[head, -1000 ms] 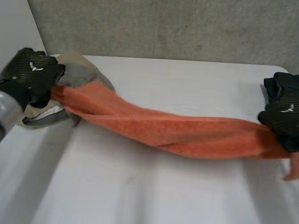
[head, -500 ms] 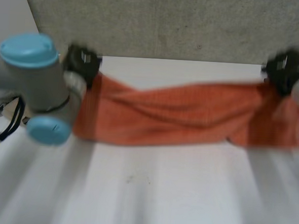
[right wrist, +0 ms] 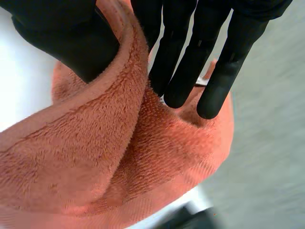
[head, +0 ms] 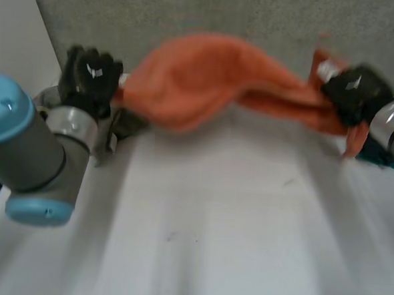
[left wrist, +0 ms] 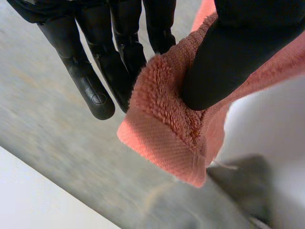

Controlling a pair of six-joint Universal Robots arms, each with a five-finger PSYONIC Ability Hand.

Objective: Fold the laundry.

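Left hand and right hand each pinch one end of the towel above the table. The left hand's shallow corner pinch could slip free.

Flat, matt white table top takes the lower two thirds of the head view, with a small dark scuff left of centre, and runs back to a rough, mottled grey concrete wall across the top of the frame. A smooth pale off-white wall panel sits in the upper left corner, meeting the concrete along a slanting edge. Light soft and diffuse.
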